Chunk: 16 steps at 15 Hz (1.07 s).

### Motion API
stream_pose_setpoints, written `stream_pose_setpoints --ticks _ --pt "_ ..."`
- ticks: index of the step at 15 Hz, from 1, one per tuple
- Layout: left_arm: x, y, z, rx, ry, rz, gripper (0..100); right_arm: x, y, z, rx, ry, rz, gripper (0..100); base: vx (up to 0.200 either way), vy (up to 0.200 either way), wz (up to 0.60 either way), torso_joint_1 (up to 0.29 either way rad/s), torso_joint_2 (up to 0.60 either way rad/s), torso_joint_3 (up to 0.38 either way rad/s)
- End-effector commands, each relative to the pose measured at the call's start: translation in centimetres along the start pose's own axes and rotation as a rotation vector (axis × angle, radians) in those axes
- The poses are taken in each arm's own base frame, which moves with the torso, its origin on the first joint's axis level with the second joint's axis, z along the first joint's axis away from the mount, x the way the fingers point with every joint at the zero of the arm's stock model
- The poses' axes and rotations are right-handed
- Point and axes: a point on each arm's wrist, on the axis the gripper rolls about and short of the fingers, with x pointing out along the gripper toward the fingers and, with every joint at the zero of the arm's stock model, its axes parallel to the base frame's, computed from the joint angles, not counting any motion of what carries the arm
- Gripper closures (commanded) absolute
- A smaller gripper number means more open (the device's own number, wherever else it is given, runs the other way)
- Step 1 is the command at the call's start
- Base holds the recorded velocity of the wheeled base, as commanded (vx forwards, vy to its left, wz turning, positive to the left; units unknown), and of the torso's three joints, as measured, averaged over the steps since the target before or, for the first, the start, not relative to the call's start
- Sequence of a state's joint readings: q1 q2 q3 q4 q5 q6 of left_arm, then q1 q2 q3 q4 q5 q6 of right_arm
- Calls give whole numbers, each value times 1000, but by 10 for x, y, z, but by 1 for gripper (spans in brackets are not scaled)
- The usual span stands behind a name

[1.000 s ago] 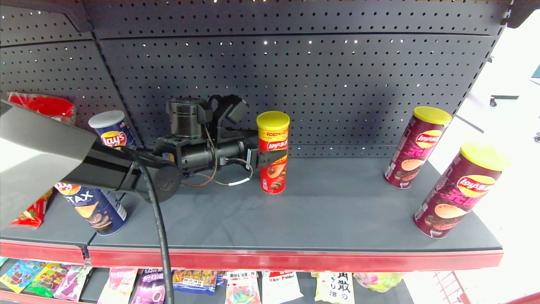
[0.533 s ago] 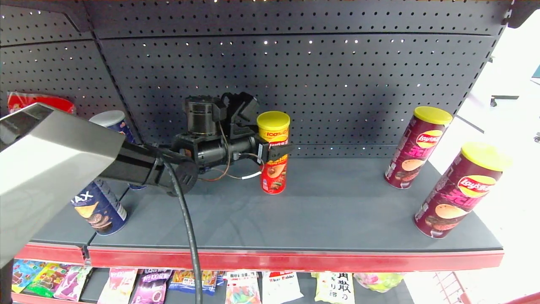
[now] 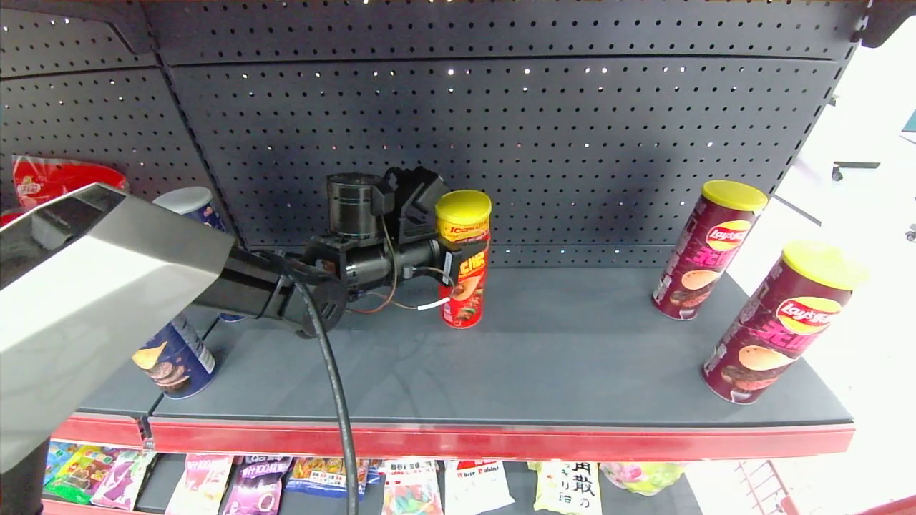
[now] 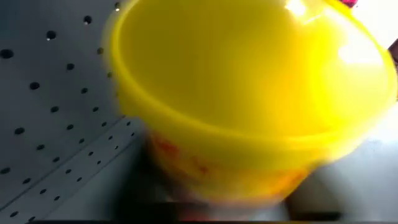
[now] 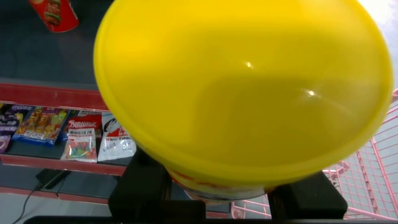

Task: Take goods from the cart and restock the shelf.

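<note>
Left claw reaches in along the shelf from the left and is closed around the upper half of the red can, with one dark finger lying across the front of its label just below the yellow lid. That can stands upright on the grey shelf board, close to the pegboard back panel, and its base rests on the board. In the left wrist view its yellow lid sits right under the camera, though blurred. Right claw grips a second can, also yellow-lidded, with a black finger pressed to each side of its body. This can is held out in front of the red shelf edge, above the pink wire of the cart. Two maroon cans stand tilted at the right end of the shelf, well apart from the red can. Two blue cans stand at the left end, partly behind the arm. Snack packets line the lower shelf.
</note>
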State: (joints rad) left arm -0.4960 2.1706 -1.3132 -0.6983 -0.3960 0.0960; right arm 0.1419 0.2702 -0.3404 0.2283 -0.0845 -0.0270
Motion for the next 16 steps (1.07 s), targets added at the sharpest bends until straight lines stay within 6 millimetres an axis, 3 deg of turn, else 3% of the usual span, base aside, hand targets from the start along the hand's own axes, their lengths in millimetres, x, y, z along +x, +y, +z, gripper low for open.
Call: stream_pose_setpoints --ticks 1,3,7,8,9,10,12,16 --pt "-4 -2 4 4 -11 -3 100 0 0 0 -1 1 1 100 0 0 0 0 0 0" --pt "-11 -5 4 4 -16 -13 100 0 0 0 -1 1 1 100 0 0 0 0 0 0" --pt "-88 -29 12 -17 -5 -152 100 0 0 1 -1 -2 1 100 0 0 0 0 0 0" --pt "-91 -30 12 -18 -4 -155 100 0 0 1 -1 -2 1 100 0 0 0 0 0 0" --pt "-115 -40 13 -19 0 -188 100 0 0 1 -1 0 1 100 0 0 0 0 0 0" --pt "-125 -43 9 -25 11 -189 100 0 0 2 -1 0 1 100 0 0 0 0 0 0" --pt "-134 -45 2 -26 8 -217 100 0 0 5 0 -6 4 100 0 0 0 0 0 0" --pt "-134 -47 -6 -10 -1 -236 100 -1 0 7 0 -14 4 100 0 0 0 0 0 0"
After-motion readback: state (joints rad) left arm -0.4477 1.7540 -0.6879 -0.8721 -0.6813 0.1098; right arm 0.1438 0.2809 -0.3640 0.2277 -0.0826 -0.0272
